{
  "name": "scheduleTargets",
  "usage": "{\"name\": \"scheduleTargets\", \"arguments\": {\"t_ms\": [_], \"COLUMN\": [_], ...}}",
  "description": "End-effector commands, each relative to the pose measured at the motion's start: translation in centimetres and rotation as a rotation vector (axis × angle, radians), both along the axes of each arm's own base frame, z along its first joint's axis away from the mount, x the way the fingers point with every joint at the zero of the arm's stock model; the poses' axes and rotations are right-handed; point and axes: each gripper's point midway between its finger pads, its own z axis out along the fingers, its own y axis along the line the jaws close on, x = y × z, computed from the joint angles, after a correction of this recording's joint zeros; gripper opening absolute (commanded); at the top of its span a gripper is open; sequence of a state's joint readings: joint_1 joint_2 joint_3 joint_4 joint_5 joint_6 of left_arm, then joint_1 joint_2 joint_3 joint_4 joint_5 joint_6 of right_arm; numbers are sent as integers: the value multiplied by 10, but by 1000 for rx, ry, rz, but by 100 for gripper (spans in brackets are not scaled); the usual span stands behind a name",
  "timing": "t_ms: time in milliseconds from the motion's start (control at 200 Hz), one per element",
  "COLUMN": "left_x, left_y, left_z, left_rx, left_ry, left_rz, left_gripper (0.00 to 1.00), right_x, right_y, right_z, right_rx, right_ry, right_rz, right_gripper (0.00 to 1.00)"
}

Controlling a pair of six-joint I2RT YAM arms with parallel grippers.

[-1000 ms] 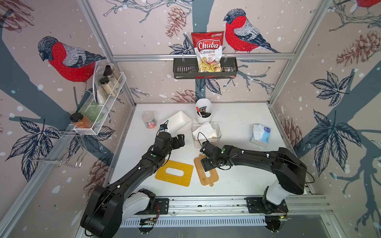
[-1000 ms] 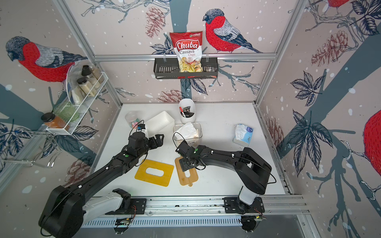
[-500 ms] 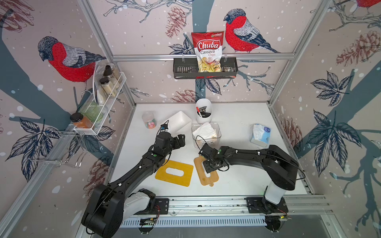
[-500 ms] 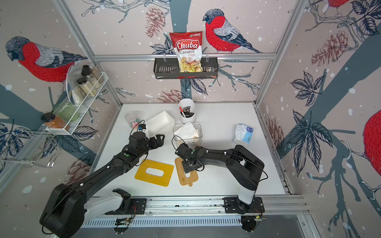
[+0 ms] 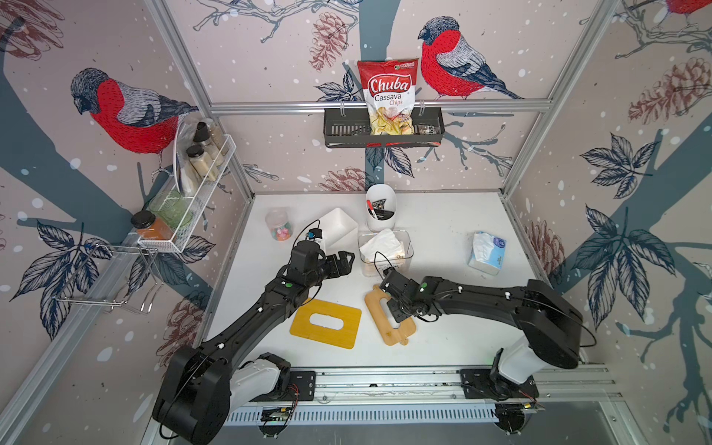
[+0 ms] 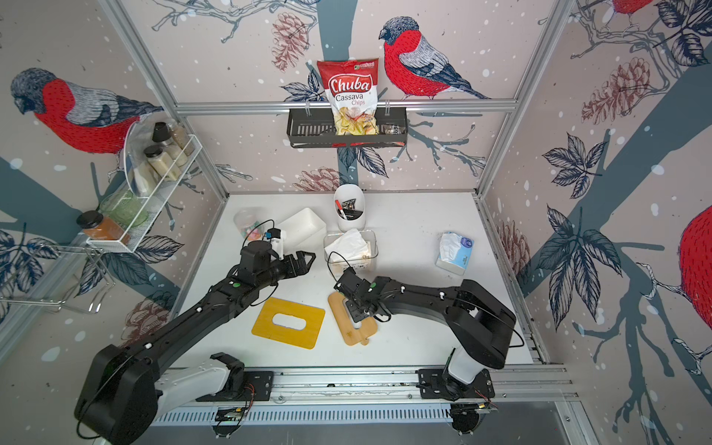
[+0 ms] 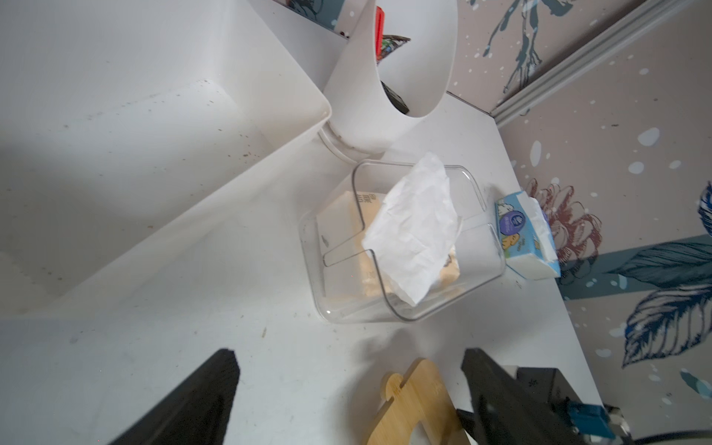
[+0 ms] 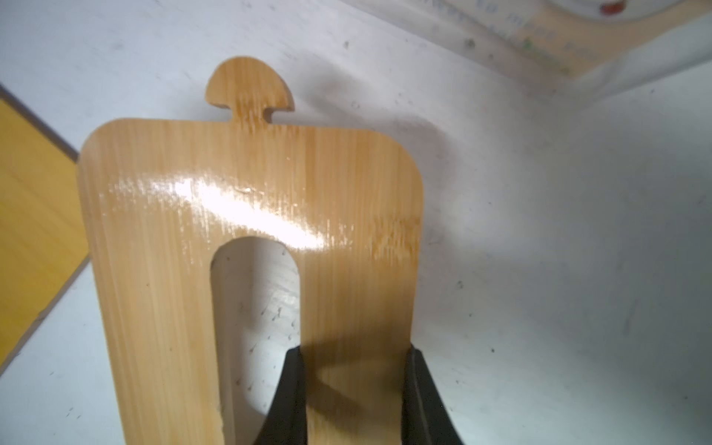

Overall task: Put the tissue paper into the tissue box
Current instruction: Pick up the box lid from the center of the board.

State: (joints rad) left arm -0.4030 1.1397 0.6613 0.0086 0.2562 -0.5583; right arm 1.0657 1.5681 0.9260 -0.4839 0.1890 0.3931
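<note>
Pinching bamboo plate (image 8: pixel 250 185) by rail beside slot, my right gripper (image 8: pixel 352 350) narrow on it; stiff, glossy, may slip. My left gripper (image 7: pixel 346 354) wide, empty. Soft, light, tearable tissue paper (image 7: pixel 416 227) sits in tissue box (image 7: pixel 479 262) mid-bench toward back edge; take loose top fold.

A robot lab cell dressed as a home kitchen: aluminium frame bars (image 5: pixel 269 107) hold bullfinch-print wall panels (image 5: pixel 127 111) around a white worktop (image 5: pixel 443 231). Two black robot arms (image 5: pixel 246 327) sit on a base rail (image 5: pixel 385 381). A wire spice rack (image 5: pixel 200 200) and a cassava chips bag (image 5: pixel 387 92) hang on the walls.
</note>
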Motion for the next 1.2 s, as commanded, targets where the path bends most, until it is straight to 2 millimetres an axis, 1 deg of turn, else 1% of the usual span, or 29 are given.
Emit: {"name": "scheduleTargets", "arguments": {"t_ms": [0, 70, 150, 190, 230, 275, 375, 455, 535, 630, 755, 810, 900, 970, 1040, 1081, 1146, 1151, 1161, 1196], "left_x": [-26, -38, -51, -56, -62, -68, -78, -81, -84, -85, -85, -84, -79, -77, -74, -72, -66, -65, -64, -58], "left_y": [-20, -32, -42, -47, -52, -58, -71, -78, -82, -86, -88, -90, -94, -96, -97, -98, -97, -97, -97, -96], "left_z": [-1, 5, 6, 6, 8, 12, 25, 36, 40, 31, 13, 12, 13, 15, 19, 23, 35, 36, 39, 48], "left_rx": [-20, -52, -80, -99, -128, -173, -260, -300, -314, -304, -260, -257, -277, -301, -322, -332, -355, -357, -363, -384], "left_ry": [68, 86, 123, 143, 155, 163, 168, 157, 153, 182, 242, 244, 246, 245, 232, 218, 177, 174, 167, 137], "left_rz": [-189, -288, -391, -428, -472, -522, -610, -658, -685, -697, -701, -710, -699, -696, -691, -683, -667, -665, -661, -644], "left_gripper": [92, 90, 87, 85, 83, 79, 69, 61, 50, 37, 30, 23, 8, 0, 0, 0, 0, 0, 0, 0], "right_x": [5, 3, 4, 6, 8, 9, 9, 11, 15, 18, 19, 21, 25, 29, 33, 35, 40, 40, 40, 41], "right_y": [15, 20, 24, 25, 25, 25, 26, 24, 22, 25, 31, 32, 30, 25, 20, 16, 11, 11, 9, 6], "right_z": [29, 48, 74, 85, 94, 102, 104, 103, 104, 107, 111, 112, 109, 107, 109, 113, 120, 120, 128, 139], "right_rx": [84, 144, 208, 229, 243, 253, 235, 207, 182, 177, 188, 183, 165, 166, 189, 214, 272, 272, 297, 355], "right_ry": [-106, -150, -227, -268, -302, -333, -358, -375, -389, -404, -423, -433, -436, -415, -390, -369, -333, -333, -342, -337], "right_rz": [143, 201, 256, 272, 285, 308, 355, 378, 383, 401, 427, 432, 431, 410, 372, 347, 305, 305, 296, 280], "right_gripper": [18, 17, 17, 16, 16, 16, 16, 15, 15, 15, 15, 15, 16, 20, 28, 37, 58, 58, 61, 68]}}
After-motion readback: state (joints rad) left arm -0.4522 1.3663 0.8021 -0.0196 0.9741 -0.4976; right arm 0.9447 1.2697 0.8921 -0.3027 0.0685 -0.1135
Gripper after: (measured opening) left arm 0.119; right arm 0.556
